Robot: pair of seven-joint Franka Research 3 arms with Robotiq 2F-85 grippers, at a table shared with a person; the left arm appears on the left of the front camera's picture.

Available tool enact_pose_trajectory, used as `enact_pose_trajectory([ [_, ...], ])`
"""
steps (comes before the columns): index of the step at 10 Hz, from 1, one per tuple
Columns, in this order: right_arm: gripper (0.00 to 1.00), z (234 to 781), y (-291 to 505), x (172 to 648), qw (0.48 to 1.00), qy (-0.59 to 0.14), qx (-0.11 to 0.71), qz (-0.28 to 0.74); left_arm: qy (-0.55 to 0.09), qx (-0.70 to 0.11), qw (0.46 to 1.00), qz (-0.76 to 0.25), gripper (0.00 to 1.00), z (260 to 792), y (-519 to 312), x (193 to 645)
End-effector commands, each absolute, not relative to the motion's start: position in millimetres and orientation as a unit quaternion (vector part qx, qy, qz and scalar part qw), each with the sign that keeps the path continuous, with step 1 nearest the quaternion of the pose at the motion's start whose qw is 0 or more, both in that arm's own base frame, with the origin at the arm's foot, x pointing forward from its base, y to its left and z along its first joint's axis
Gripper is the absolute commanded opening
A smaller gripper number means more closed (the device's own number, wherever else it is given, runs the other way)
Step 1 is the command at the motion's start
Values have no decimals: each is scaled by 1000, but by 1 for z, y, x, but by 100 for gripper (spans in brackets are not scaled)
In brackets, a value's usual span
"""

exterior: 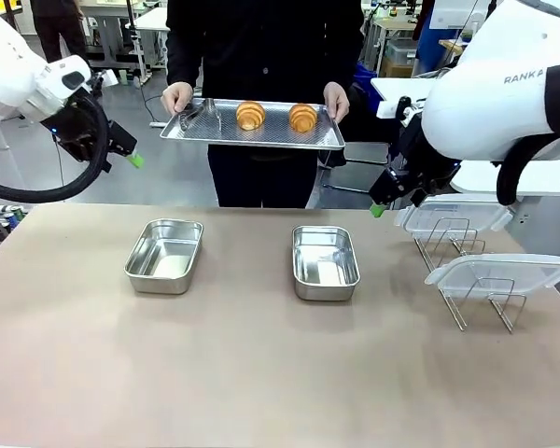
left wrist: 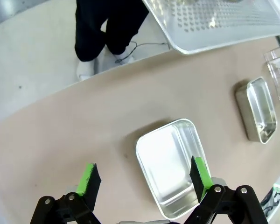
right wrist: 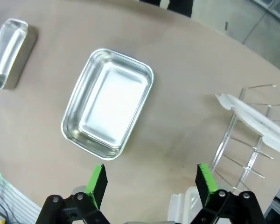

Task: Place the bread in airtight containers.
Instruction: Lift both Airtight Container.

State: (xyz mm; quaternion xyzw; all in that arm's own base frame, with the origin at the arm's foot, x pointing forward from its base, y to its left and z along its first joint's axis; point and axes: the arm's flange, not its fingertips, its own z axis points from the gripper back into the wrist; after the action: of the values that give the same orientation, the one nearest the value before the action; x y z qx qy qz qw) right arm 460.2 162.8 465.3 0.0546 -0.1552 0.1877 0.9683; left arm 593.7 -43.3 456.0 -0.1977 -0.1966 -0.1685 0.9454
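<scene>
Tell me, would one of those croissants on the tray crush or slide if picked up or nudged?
Probably fragile: the croissant has a ridged, flaky-looking crust, so a squeeze would likely dent it. It looks puffy, so likely light for its size. Nudged, it might slide on the smooth steel tray rather than roll, given its crescent shape.

Both airtight containers (exterior: 164, 255) (exterior: 325, 262) are smooth, mirror-bright steel, and the perforated tray (exterior: 275, 132) is a duller metal. The croissants (exterior: 250, 115) (exterior: 303, 118) have glossy, ridged crusts. The desk (exterior: 261, 373) looks matt, and the lids (exterior: 497, 273) are cloudy plastic on thin wire racks (exterior: 448, 245).
</scene>
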Motion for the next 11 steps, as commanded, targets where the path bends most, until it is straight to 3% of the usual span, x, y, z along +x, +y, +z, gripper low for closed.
enact_pose_trajectory([
  [1,100,446,205,463,980,-132,54,140,-161,-157,964,-143,100,440,-72,595],
  [6,100,389,231,470,992,-103,47,64,-84,-100,986,-107,100,374,-120,592],
  [11,100,342,225,471,996,-64,44,43,-62,-39,995,-71,100,344,-123,548],
])
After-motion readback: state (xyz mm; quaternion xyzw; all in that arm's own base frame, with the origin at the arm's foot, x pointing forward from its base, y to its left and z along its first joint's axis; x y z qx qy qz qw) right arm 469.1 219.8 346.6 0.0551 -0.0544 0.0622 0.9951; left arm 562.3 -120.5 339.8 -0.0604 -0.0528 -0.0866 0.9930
